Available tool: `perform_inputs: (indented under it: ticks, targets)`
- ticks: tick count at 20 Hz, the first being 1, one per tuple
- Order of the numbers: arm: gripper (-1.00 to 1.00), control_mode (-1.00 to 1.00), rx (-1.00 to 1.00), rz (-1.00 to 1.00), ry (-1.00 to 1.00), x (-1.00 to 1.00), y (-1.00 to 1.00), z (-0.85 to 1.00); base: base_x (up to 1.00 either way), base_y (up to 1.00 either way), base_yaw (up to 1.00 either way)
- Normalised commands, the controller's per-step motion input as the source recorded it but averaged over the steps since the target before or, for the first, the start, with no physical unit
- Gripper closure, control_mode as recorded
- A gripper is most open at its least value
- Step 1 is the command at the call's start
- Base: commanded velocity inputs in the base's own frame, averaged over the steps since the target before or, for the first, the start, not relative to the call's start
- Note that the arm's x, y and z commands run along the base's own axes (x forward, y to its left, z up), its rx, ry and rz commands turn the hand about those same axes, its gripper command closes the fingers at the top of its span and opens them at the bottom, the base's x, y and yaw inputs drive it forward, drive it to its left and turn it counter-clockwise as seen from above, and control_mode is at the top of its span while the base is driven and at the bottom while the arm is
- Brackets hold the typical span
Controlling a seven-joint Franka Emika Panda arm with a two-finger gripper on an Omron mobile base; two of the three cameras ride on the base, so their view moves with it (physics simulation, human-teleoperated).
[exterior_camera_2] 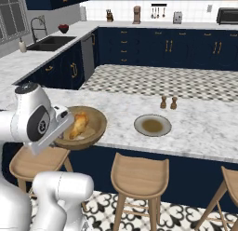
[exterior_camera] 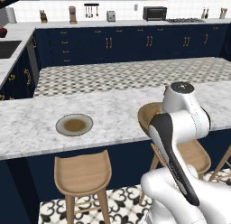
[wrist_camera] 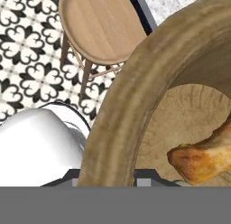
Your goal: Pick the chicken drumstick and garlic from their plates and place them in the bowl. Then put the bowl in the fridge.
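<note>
My gripper (wrist_camera: 108,179) is shut on the thick near rim of the light-brown wooden bowl (wrist_camera: 131,92), one dark finger on each side of the rim. The bowl (exterior_camera_2: 93,125) is at the front edge of the marble counter, partly behind my white hand. Its rim (exterior_camera: 145,117) also shows beside my wrist. The golden-orange chicken drumstick (exterior_camera_2: 79,125) lies inside the bowl (wrist_camera: 203,157). The garlic is hidden. A grey-rimmed plate (exterior_camera_2: 152,125) with a brownish centre sits bare on the counter, to the bowl's right (exterior_camera: 74,124). The fridge is out of view.
Wooden stools (exterior_camera_2: 139,174) (exterior_camera: 83,173) stand under the counter's front edge, one right below the bowl (wrist_camera: 101,29). Two small shakers (exterior_camera_2: 168,103) stand behind the plate. Navy cabinets, a sink (exterior_camera_2: 51,41) and appliances line the far walls.
</note>
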Motion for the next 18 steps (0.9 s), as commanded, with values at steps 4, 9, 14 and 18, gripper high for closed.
perform_inputs:
  ticks: [4, 9, 14, 18]
  targets:
    - [1.00, -1.00, 0.00, 0.00, 0.00, -1.00, 0.05, 0.01, 0.00, 0.00, 0.00]
    - [1.00, -1.00, 0.00, 0.02, 0.00, -0.76, 0.12, 0.15, 0.00, 0.00, 0.00]
    - [1.00, -1.00, -0.01, 0.00, 0.00, 0.00, 0.01, 0.00, 0.00, 0.00, 0.00]
    - [1.00, -1.00, 0.00, 0.00, 0.00, 0.00, 0.00, 0.00, 0.00, 0.00, 0.00]
